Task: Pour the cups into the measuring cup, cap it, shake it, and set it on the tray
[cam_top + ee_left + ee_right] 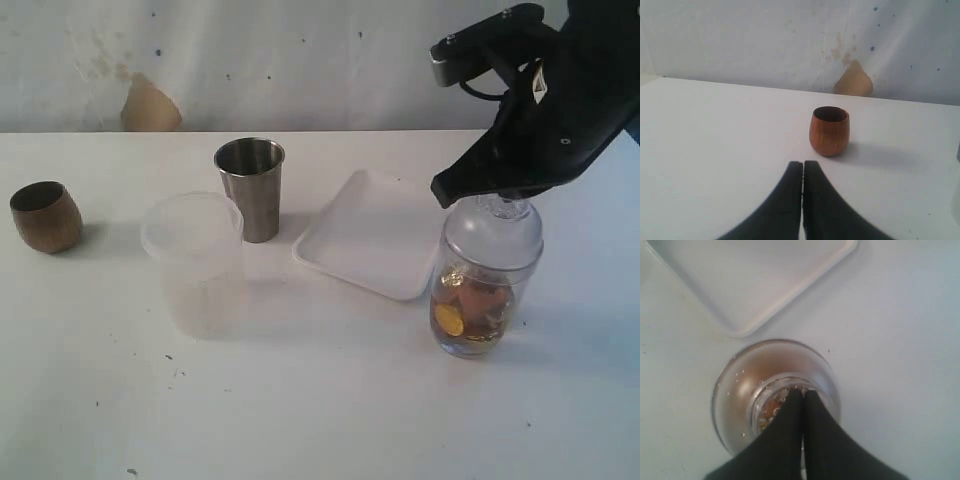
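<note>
The measuring cup (478,305) stands on the table to the right of the tray (370,240), with brown and yellow pieces in its bottom and a clear dome lid (493,235) on top. My right gripper (447,188) hangs shut just over it. In the right wrist view its tips (803,392) lie over the lid's (737,390) central neck; I cannot tell if they touch. The steel tumbler (250,190), frosted cup (195,265) and brown cup (45,216) stand upright to the left. My left gripper (803,164) is shut and empty, a short way from the brown cup (829,131).
The white tray (750,285) lies empty beside the measuring cup. A stained wall with a torn brown patch (150,105) runs along the table's far edge. The left arm is outside the exterior view.
</note>
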You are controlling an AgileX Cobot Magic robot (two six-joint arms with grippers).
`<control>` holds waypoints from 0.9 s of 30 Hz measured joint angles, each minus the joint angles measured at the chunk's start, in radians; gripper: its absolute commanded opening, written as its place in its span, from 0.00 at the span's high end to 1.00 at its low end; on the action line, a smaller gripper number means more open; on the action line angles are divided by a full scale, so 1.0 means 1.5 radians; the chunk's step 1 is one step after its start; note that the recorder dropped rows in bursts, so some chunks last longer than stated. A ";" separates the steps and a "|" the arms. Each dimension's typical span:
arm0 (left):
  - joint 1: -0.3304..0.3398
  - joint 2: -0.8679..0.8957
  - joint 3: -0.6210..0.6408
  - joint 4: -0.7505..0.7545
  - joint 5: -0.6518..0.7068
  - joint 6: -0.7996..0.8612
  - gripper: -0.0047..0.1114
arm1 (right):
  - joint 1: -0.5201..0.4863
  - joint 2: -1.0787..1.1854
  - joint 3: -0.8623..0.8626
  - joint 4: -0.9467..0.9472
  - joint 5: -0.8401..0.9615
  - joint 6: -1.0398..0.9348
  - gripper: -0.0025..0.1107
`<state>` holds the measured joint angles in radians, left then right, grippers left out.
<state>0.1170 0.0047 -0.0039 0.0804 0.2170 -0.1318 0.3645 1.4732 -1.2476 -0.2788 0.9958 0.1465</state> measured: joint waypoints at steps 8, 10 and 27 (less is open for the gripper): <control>0.000 0.000 0.000 0.000 0.000 0.000 0.95 | -0.003 0.017 -0.003 0.000 0.005 -0.003 0.98; 0.000 0.000 0.000 0.000 0.000 0.000 0.95 | -0.003 0.019 0.002 -0.002 0.003 -0.003 0.98; 0.000 0.000 0.000 0.000 0.000 0.000 0.95 | -0.003 0.020 0.017 -0.007 -0.013 -0.003 0.98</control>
<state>0.1170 0.0047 -0.0039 0.0804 0.2170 -0.1318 0.3599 1.5033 -1.2220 -0.2899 0.9763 0.1422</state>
